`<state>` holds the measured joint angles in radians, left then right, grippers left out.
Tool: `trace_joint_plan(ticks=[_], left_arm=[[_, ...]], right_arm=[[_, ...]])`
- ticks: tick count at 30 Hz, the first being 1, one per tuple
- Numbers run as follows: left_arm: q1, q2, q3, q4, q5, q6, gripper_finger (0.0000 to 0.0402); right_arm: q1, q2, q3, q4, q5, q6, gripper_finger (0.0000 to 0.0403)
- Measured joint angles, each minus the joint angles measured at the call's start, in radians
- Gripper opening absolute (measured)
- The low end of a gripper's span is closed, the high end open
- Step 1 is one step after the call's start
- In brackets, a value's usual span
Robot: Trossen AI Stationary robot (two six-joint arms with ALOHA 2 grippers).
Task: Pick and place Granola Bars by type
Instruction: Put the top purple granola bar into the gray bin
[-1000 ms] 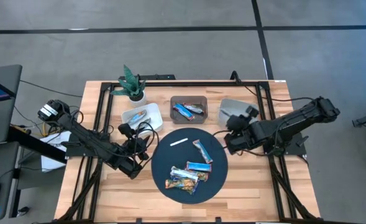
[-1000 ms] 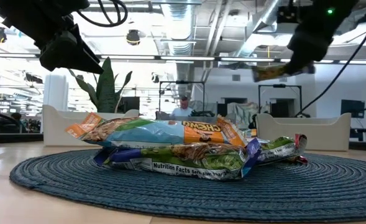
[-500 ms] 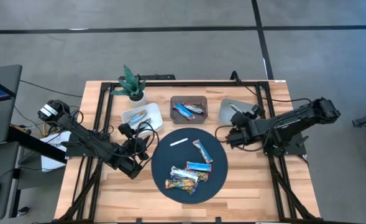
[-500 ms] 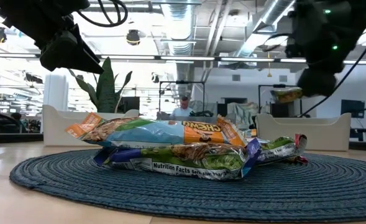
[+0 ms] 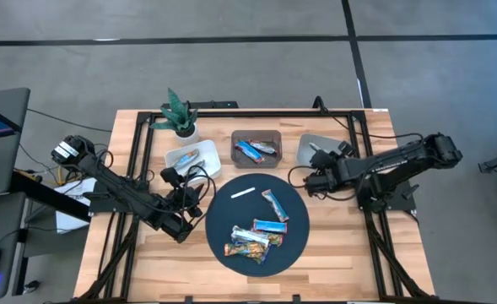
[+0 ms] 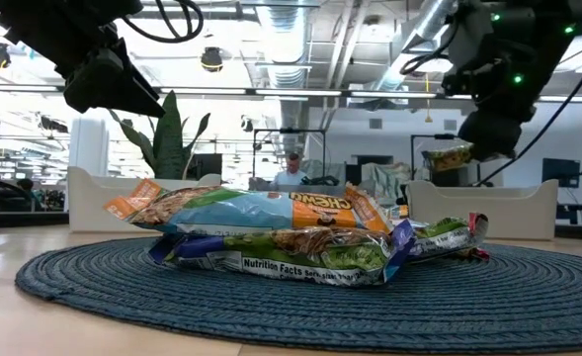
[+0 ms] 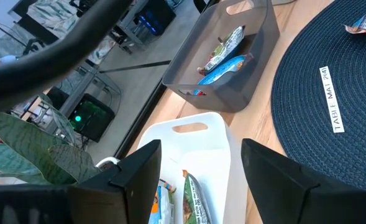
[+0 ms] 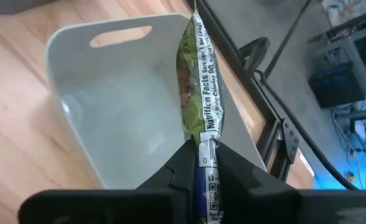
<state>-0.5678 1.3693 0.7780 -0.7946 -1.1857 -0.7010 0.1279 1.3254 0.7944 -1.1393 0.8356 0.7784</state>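
Green-wrapped granola bar (image 8: 200, 87), shiny, nutrition panel legible, is held by one end between the closed fingers of the right gripper (image 8: 201, 163), suspended directly above the empty light grey bin (image 8: 96, 118) at the tabletop's right rear. Step in hand is judged to be placement; release into that bin is called for next. Remaining bars (image 5: 256, 233) are piled on the round blue mat (image 5: 223, 211); others are already sorted into the dark bin (image 5: 256, 150) and white bin (image 5: 191, 158). Left gripper (image 7: 198, 180) is parked near the white bin, fingers spread and empty.
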Motion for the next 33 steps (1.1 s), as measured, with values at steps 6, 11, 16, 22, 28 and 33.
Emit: trace_joint_plan(ticks=[6, 11, 16, 22, 28, 33], left_arm=[[0.0, 0.0, 0.0, 0.0, 0.0, 0.0, 0.0217], [0.0, 0.0, 0.0, 0.0, 0.0, 0.0, 0.0217], [0.0, 0.0, 0.0, 0.0, 0.0, 0.0, 0.0217], [0.0, 0.0, 0.0, 0.0, 0.0, 0.0, 0.0217], [0.0, 0.0, 0.0, 0.0, 0.0, 0.0, 0.0217], [0.0, 0.0, 0.0, 0.0, 0.0, 0.0, 0.0217]], right_arm=[[-0.059, 0.003, 0.0, 0.0, -0.008, 0.019, 0.0039], [-0.115, 0.003, 0.0, 0.0, -0.044, 0.035, 0.0039], [-0.151, 0.003, 0.0, 0.0, -0.064, 0.034, 0.004], [-0.153, 0.003, 0.0, 0.004, -0.075, 0.001, 0.0057], [-0.146, 0.003, 0.0, 0.004, -0.077, 0.0, 0.01], [-0.145, 0.003, 0.0, 0.013, -0.071, 0.0, 0.0144]])
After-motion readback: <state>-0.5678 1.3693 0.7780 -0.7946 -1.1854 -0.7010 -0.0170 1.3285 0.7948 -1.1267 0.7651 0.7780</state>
